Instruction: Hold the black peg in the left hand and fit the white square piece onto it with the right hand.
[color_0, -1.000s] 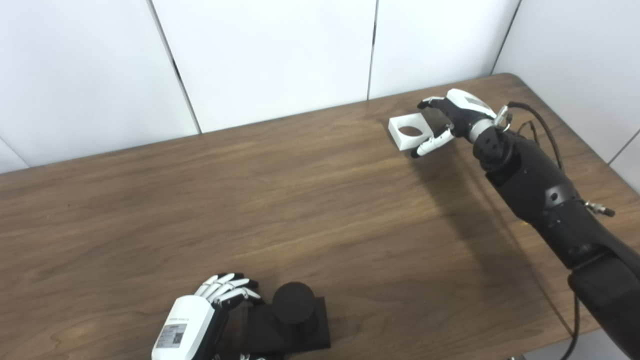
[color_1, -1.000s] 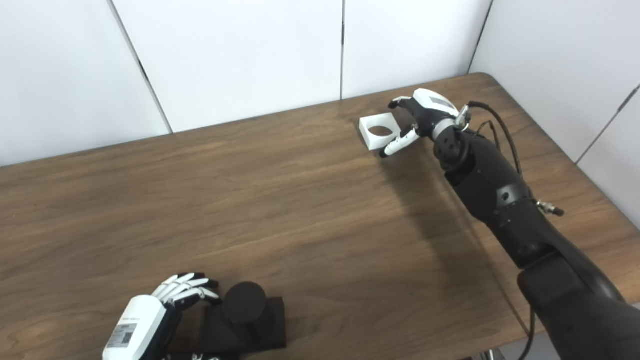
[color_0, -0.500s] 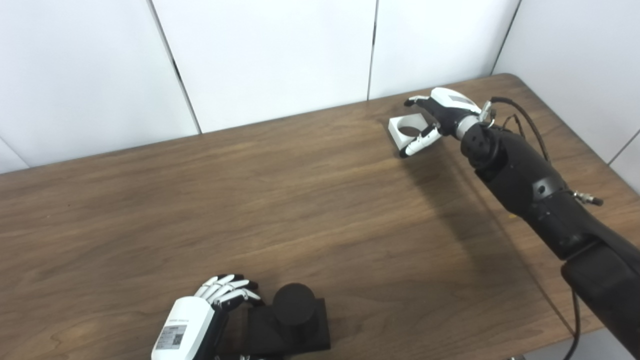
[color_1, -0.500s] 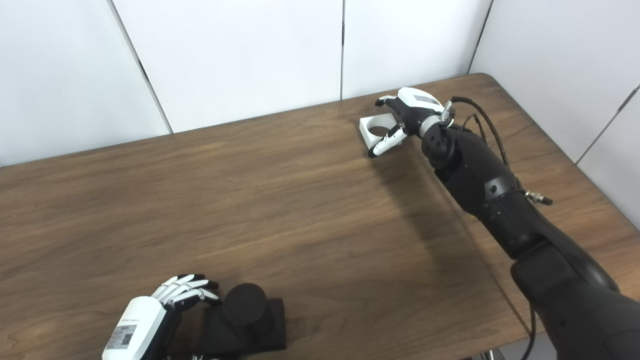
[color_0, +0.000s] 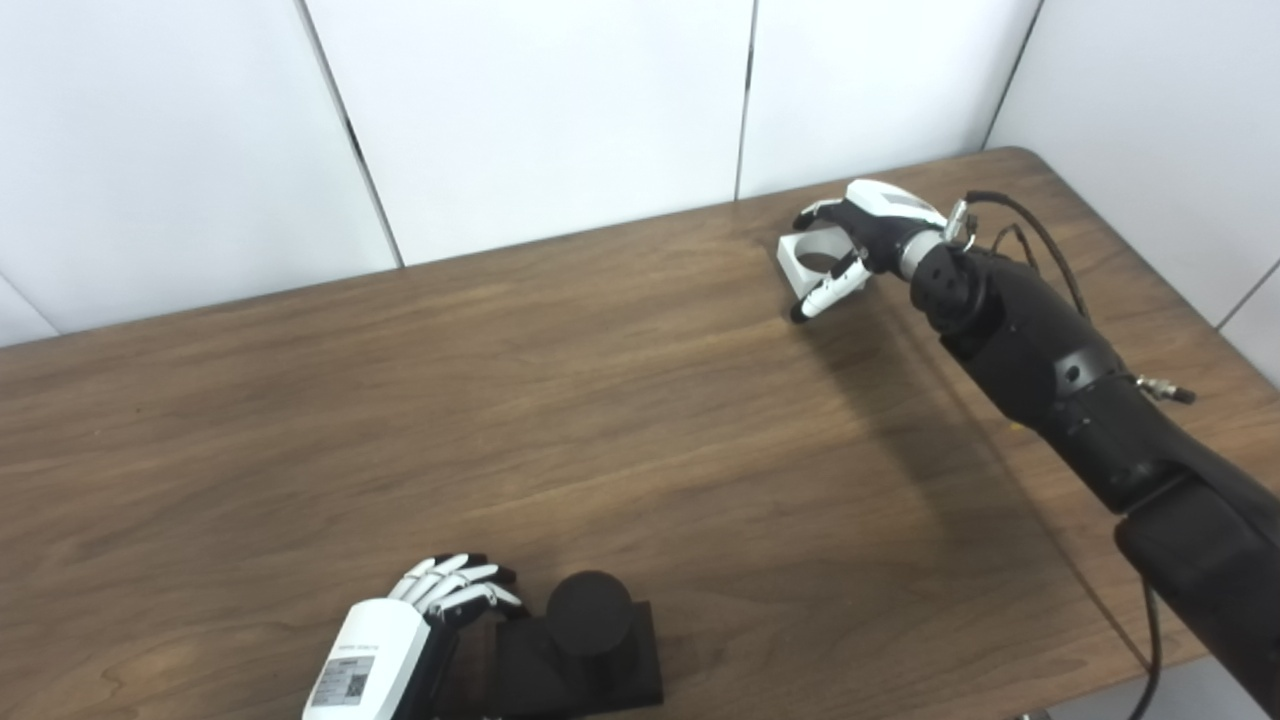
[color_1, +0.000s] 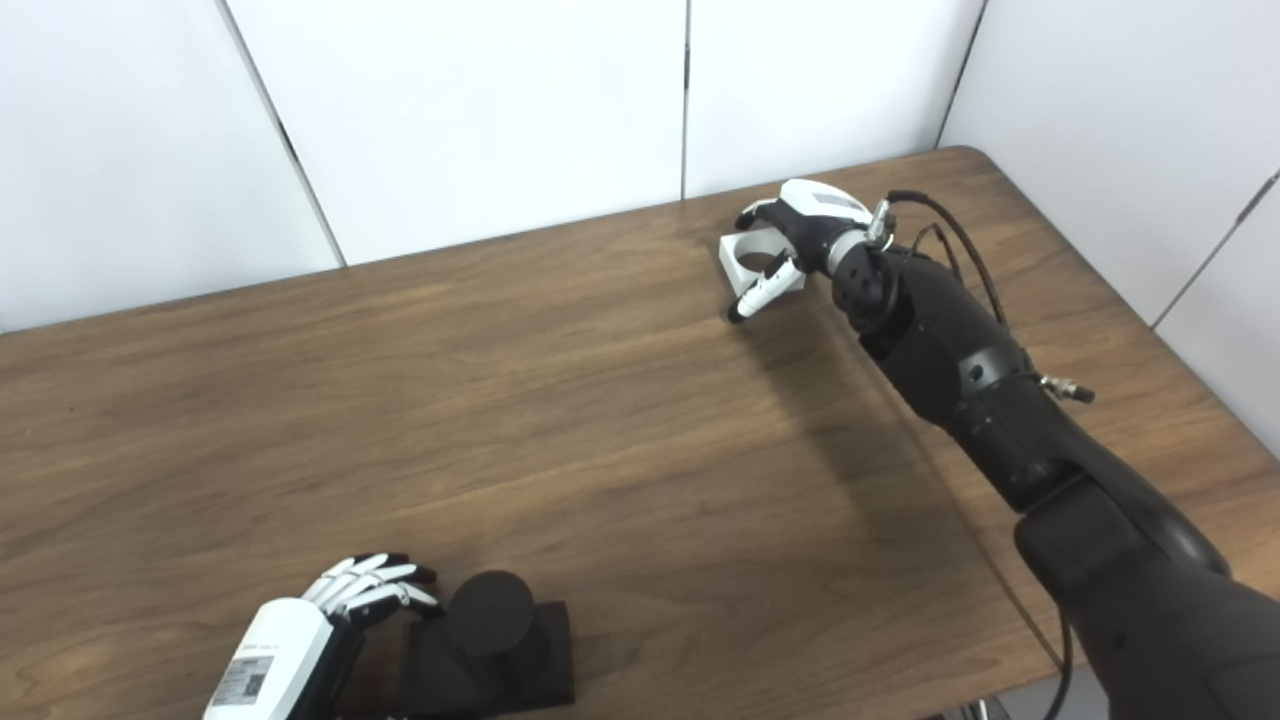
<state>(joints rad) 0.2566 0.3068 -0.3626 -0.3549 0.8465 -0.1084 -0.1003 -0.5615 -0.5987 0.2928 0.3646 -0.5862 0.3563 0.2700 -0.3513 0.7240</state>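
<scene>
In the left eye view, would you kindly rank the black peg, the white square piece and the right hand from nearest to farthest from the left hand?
1. Black peg, just right of the left hand, near edge.
2. White square piece, far right.
3. Right hand, reaching over that piece, slightly farther right.

A wooden table (color_0: 620, 400) with a dark brown grain and a rounded far right corner is seen filling most of both views. It is backed by white wall panels (color_0: 540, 110) divided by thin dark seams, and a second run of white panels (color_1: 1130, 120) is met at an angle behind the rounded corner. The surface is evenly lit from above, and a long soft shadow (color_0: 930, 400) is cast across the wood on the right side, while a strip of grey floor (color_0: 1180, 690) is glimpsed past the near right edge.
</scene>
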